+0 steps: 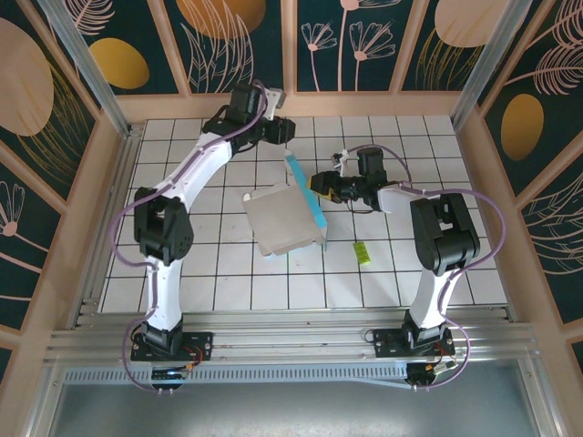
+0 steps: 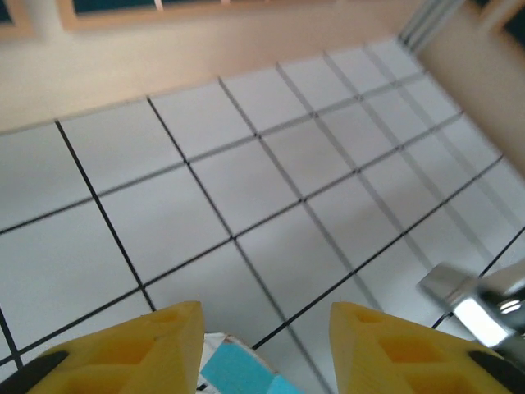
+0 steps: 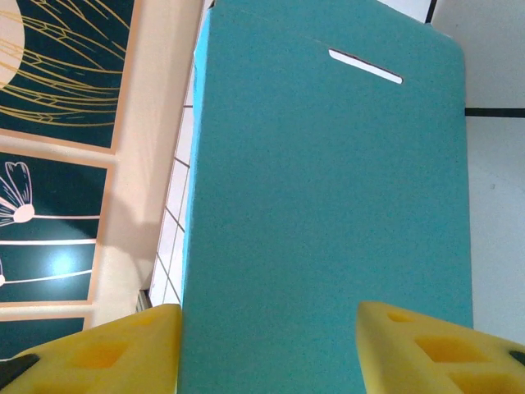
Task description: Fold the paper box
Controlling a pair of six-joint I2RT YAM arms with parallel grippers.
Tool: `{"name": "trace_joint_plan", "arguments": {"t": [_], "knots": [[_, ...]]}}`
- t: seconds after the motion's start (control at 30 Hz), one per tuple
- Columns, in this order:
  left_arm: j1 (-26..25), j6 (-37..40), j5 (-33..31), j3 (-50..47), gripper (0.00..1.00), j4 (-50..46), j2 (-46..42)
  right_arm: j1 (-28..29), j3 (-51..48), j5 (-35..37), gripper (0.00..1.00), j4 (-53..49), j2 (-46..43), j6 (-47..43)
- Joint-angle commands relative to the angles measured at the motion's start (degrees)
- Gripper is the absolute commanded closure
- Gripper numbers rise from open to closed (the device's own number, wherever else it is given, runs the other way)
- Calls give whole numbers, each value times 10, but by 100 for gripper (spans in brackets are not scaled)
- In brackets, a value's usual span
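Note:
The paper box lies mid-table with its white face up. One long teal flap stands raised along its right side. My right gripper is up against that flap from the right. In the right wrist view the teal panel, with a narrow slot near its top, faces the camera behind my open right gripper. My left gripper hovers just beyond the flap's far end. In its own view my left gripper is open, and a teal corner of the box shows low between the fingers, not pinched.
A small yellow-green slip lies on the tiles to the right of the box, in front of the right arm. Wooden walls and metal posts ring the tiled table. A blurred metal part shows at the right of the left wrist view.

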Motion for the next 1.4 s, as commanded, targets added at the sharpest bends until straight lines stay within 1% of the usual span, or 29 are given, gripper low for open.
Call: {"name": "trace_joint_plan", "arguments": {"t": [0.0, 0.1, 0.23, 0.37, 0.6, 0.8, 0.9, 1.03, 1.23, 1.37], "knots": [[0, 95, 47, 59, 56, -149, 56, 5, 2, 16, 43, -41, -3, -21], [0, 95, 56, 75, 52, -155, 76, 6, 3, 16, 42, -43, -3, -22], [0, 90, 76, 72, 52, -146, 89, 5, 4, 15, 42, -46, -2, -25], [0, 81, 96, 72, 55, -144, 102, 6, 5, 16, 42, -48, -2, -26], [0, 69, 140, 72, 54, -148, 114, 5, 6, 17, 42, -46, 1, -25], [1, 69, 137, 69, 48, -152, 111, 6, 6, 16, 42, -45, 2, -24], [1, 68, 147, 69, 52, -152, 109, 6, 7, 16, 42, -46, 3, -25], [1, 61, 175, 68, 60, -150, 104, 5, 7, 17, 42, -47, 5, -23], [1, 57, 171, 56, 68, -147, 95, 6, 14, 22, 42, -49, 6, -17], [1, 49, 171, 46, 65, -136, 91, 6, 18, 22, 41, -49, 8, -15]]}}
